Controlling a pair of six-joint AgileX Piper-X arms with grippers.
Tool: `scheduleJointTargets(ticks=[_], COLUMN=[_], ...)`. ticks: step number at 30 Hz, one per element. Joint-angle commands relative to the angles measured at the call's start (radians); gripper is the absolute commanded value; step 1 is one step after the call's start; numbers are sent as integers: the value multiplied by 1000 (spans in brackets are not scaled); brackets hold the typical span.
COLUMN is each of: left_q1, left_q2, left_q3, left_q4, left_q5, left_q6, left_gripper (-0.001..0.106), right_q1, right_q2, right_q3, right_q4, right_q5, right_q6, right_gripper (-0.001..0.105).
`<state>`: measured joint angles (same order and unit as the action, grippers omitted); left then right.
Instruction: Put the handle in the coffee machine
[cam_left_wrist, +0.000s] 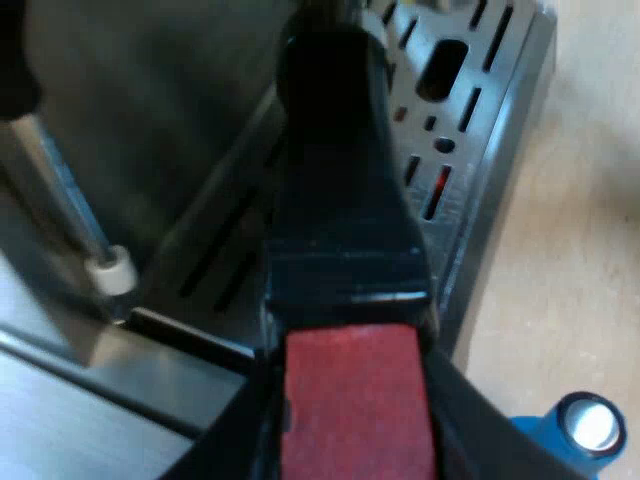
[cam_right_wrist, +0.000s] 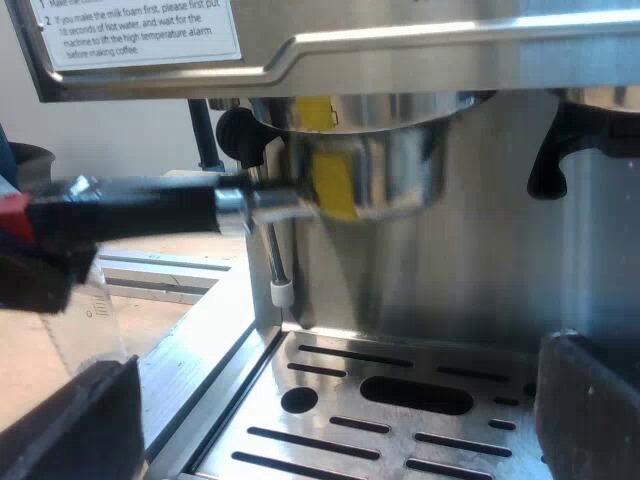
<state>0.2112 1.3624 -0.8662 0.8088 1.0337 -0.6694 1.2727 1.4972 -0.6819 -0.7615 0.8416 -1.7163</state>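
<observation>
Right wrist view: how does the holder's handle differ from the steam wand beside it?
The handle is thick, dark and lies level; the steam wand is thin, metal and hangs upright. The handle ends in red, the wand in a white tip. Both sit at the front of the espresso machine.

Glare streaks on the steel espresso machine (cam_right_wrist: 420, 38), deep shadow around the dark handle (cam_left_wrist: 340, 190)

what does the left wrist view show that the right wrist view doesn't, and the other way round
Left wrist view's own: the blue tamper and my left fingers clamping the handle. Right wrist view's own: the metal holder at the machine front, an instruction label, my open right gripper. Shared: handle, steam wand, drip tray.
</observation>
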Motion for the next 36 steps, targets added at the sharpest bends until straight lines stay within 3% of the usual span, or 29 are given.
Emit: scheduleJointTargets(ticks=[1, 6, 16, 26, 36], left_q1=[9, 10, -2, -25, -25], left_q2=[-7, -7, -7, -7, -7], left_q3=[-12, -12, -12, -12, -12], left_q4=[1, 48, 35, -15, -27], left_q5=[59, 35, 50, 50, 61], left_q6=[18, 83, 84, 14, 13], left_gripper=[0, 0, 0, 0, 0], right_q1=[0, 0, 0, 0, 0], right_q2=[-2, -2, -2, -2, -2], right_q3=[-6, -6, -6, -6, -6], right_q4=[-13, -13, -13, -13, -13], right_q5=[8, 8, 8, 8, 8], right_q6=[-8, -8, -8, -8, -8], right_gripper=[80, 80, 80, 80, 80])
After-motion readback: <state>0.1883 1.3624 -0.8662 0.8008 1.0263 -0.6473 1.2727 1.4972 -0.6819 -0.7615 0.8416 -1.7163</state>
